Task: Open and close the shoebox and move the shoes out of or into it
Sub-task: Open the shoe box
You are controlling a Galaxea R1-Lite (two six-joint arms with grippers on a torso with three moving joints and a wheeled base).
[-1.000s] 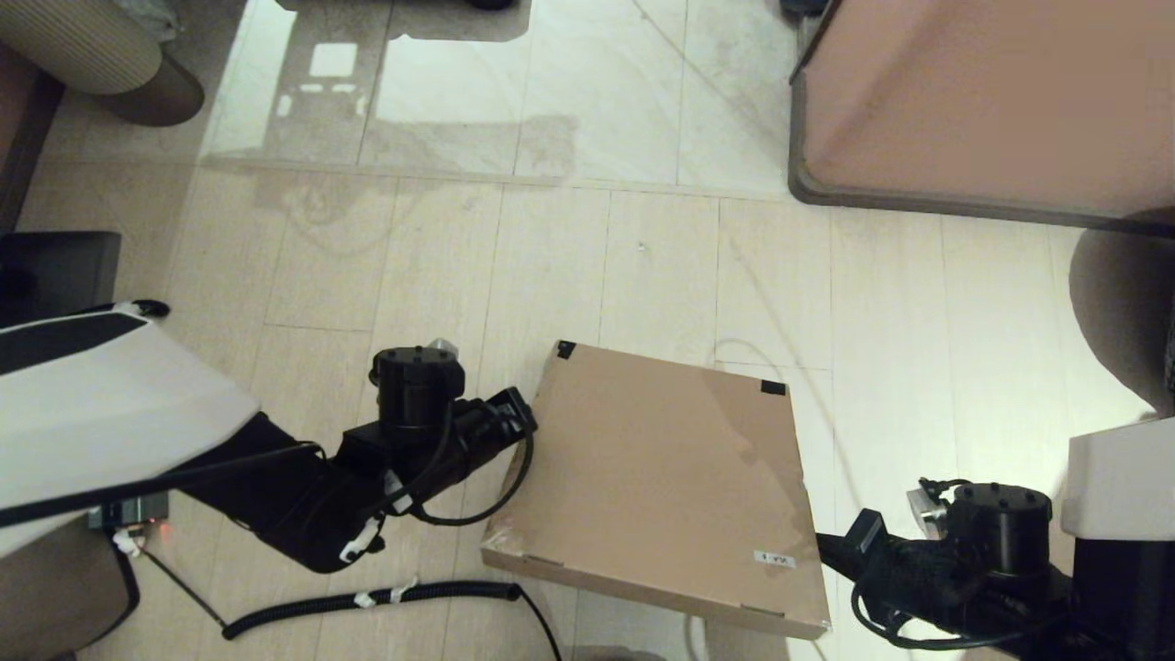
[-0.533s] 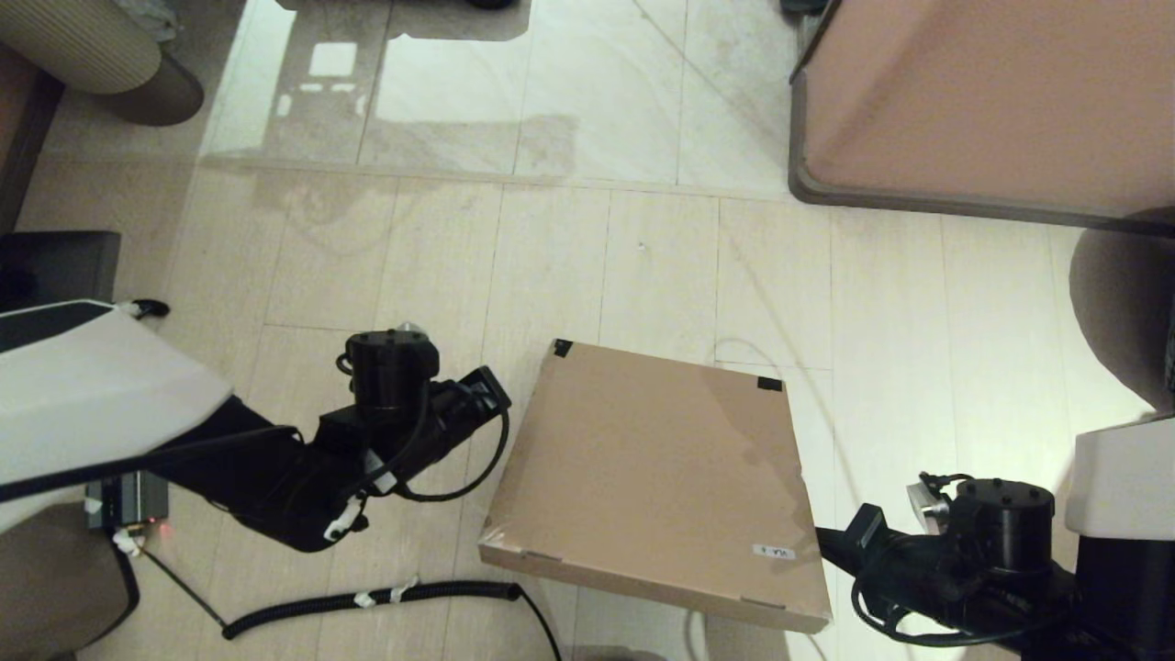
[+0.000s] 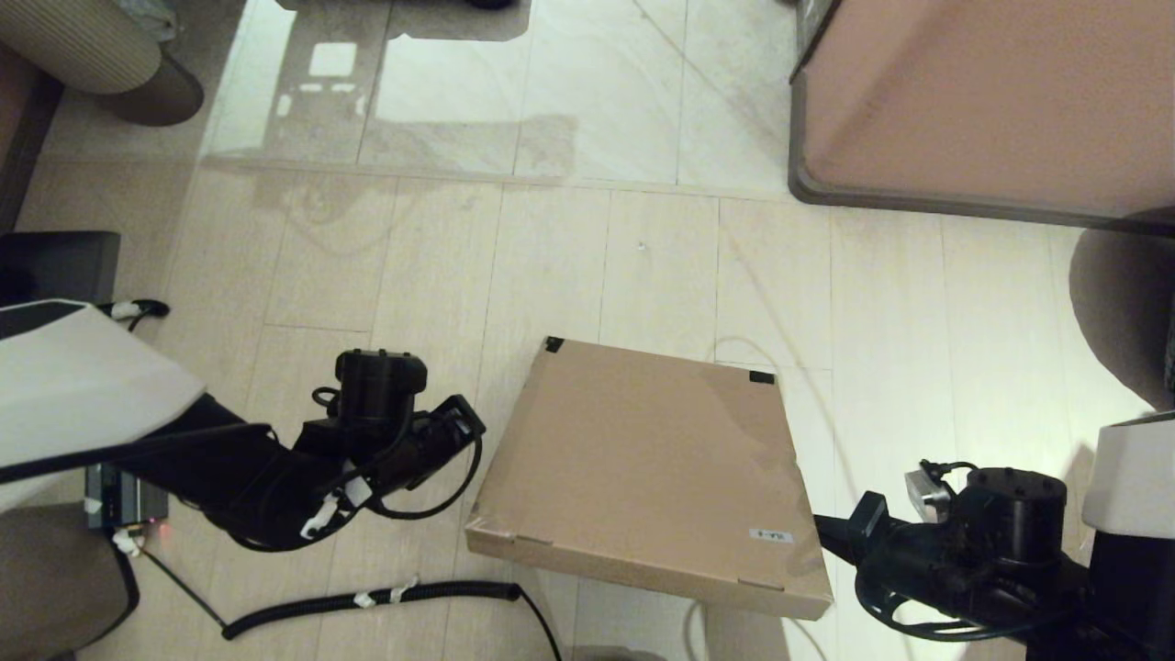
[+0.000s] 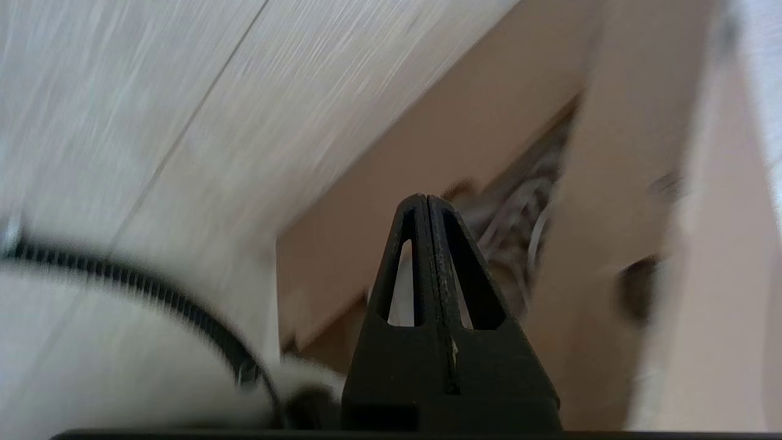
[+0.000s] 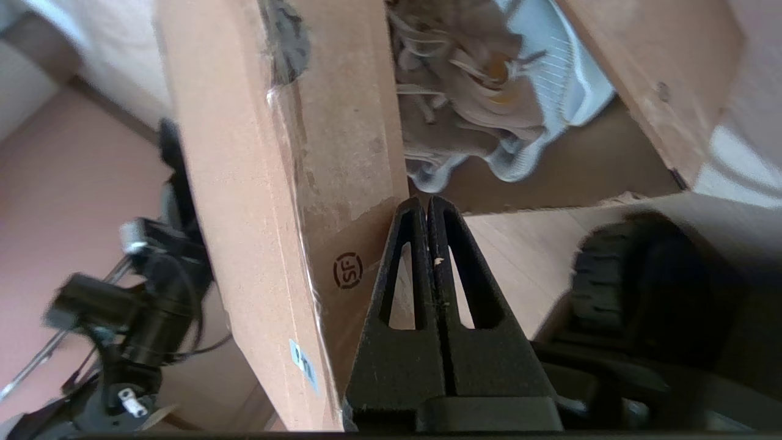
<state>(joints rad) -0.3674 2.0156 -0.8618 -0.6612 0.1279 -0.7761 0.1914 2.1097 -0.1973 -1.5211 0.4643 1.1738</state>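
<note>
The right gripper (image 5: 427, 205) has its fingers pressed flat together, holding nothing, the tips tucked at the near right corner of the shoebox (image 3: 643, 477) just under the lid's edge. The left gripper (image 4: 421, 201) is likewise pinched closed and empty, off the box's left side, pointing at the gap beneath the lid without touching the cardboard as far as I can tell. The box sits on the floor (image 3: 569, 257) between the two arms, its lid tipped up a little at the front. It looks like thin, light cardboard: stiff enough to lift by an edge, but likely to flex or slide on the smooth tiles if pushed sideways, so the front lip of the lid near a corner seems the sensible place to get under, working both sides evenly. The shoes (image 5: 489, 79) are soft mesh with loose laces; they should squash easily and are best taken by the heel or collar. From above the lid hides everything inside. Only the wrist views look into the opening: the right one shows a pale shoe and laces plainly, the left one only a blurred tangle of laces. A black coiled cable (image 3: 367, 601) lies on the floor near the left arm.
</note>
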